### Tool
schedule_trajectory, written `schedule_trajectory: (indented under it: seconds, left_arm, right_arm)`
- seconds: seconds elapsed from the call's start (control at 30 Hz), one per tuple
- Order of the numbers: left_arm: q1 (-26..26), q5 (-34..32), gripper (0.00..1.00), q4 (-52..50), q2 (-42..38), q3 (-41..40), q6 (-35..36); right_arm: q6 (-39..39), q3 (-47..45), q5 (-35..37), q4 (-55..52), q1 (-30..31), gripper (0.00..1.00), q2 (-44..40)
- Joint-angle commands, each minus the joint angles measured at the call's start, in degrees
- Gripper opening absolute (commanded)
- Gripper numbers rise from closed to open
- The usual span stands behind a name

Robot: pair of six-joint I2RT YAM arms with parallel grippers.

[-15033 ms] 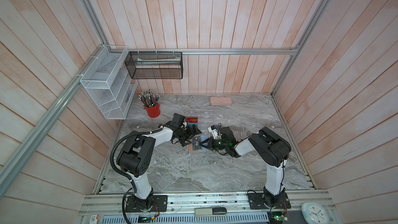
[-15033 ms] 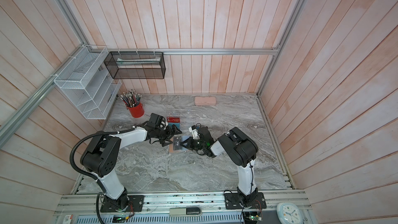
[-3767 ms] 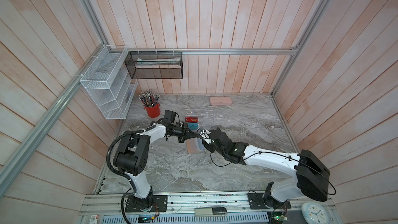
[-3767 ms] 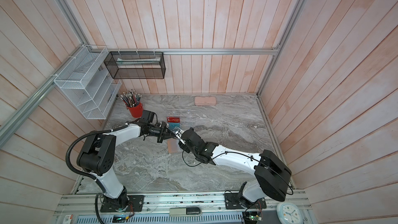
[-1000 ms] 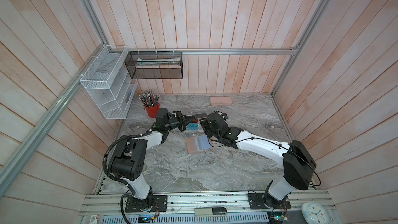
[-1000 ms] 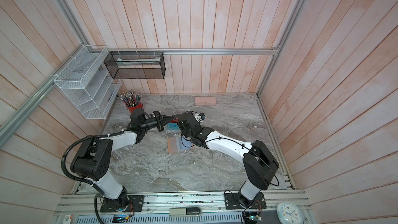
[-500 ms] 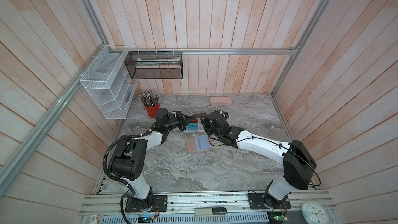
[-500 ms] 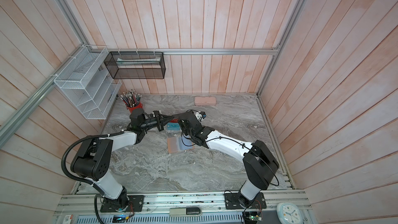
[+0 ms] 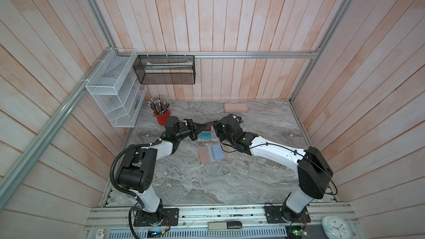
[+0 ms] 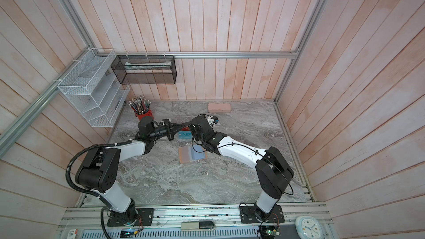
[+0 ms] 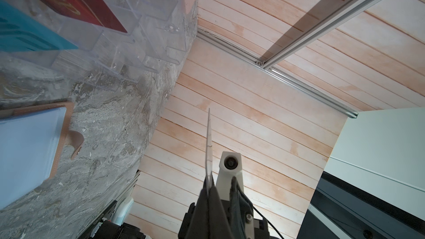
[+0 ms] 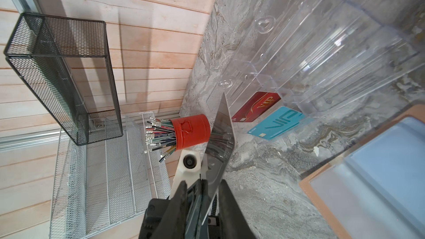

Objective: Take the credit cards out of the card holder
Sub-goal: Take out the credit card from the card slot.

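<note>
Above rack (image 12: pixel 310 49), black card (image 12: pixel 223 129) tight in left gripper (image 11: pixel 208 188); right gripper (image 12: pixel 203 181) narrow, hold unclear.

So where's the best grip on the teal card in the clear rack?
Pinch the teal card by its upper long edge, from above: it seems to lean in the clear rack, lower edge tucked in, red card close behind.
</note>
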Motion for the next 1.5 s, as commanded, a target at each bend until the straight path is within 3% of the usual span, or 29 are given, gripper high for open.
schedule_trajectory:
  seconds: [0.0,0.23,0.4,0.5,0.67,0.93,0.97,1.07,1.17,1.37,1.47]
  left_arm:
    - [-0.18,0.59,0.0,2.22,0.1,-0.79,-0.03]
    - [-0.18,0.59,0.0,2.35,0.05,-0.88,-0.12]
    - [-0.18,0.54,0.0,2.44,0.36,-0.53,-0.21]
    - [-0.15,0.59,0.0,2.47,0.55,-0.27,-0.21]
    - [-0.08,0.14,0.23,1.33,0.6,0.29,0.75]
    - [2.03,-0.54,0.5,-11.33,-1.46,4.67,10.41]
    - [2.75,-0.81,0.56,-14.1,-2.3,5.33,12.31]
    - [5.05,-1.34,0.84,-23.35,-5.06,8.12,18.83]
    - [7.41,-1.95,0.99,-31.79,-7.87,10.52,24.66]
    - [13.28,1.2,1.0,-45.82,-10.59,15.45,35.3]
    - [13.53,-1.14,1.0,-53.81,-13.72,17.06,41.97]
  right_arm:
    - [0.53,0.49,-0.75,2.11,-0.17,0.25,0.77]
    - [0.73,1.2,-1.26,2.48,-0.17,0.16,2.05]
    - [0.83,1.51,-1.51,2.3,-0.17,0.01,2.3]
    - [1.01,1.39,-1.62,2.3,-0.16,0.0,2.21]
    - [1.23,1.24,-1.87,2.03,-0.16,0.0,2.0]
    - [2.61,3.23,-0.74,-2.49,0.24,0.0,2.1]
    - [3.02,4.32,-0.11,-4.17,0.43,0.0,2.32]
    - [4.7,8.59,1.63,-8.65,0.88,0.0,3.8]
    - [5.42,14.59,0.92,-11.86,1.11,0.0,7.18]
    - [10.11,27.2,1.38,-21.45,1.5,0.0,15.15]
    - [10.68,34.8,2.02,-27.35,1.78,0.0,18.86]
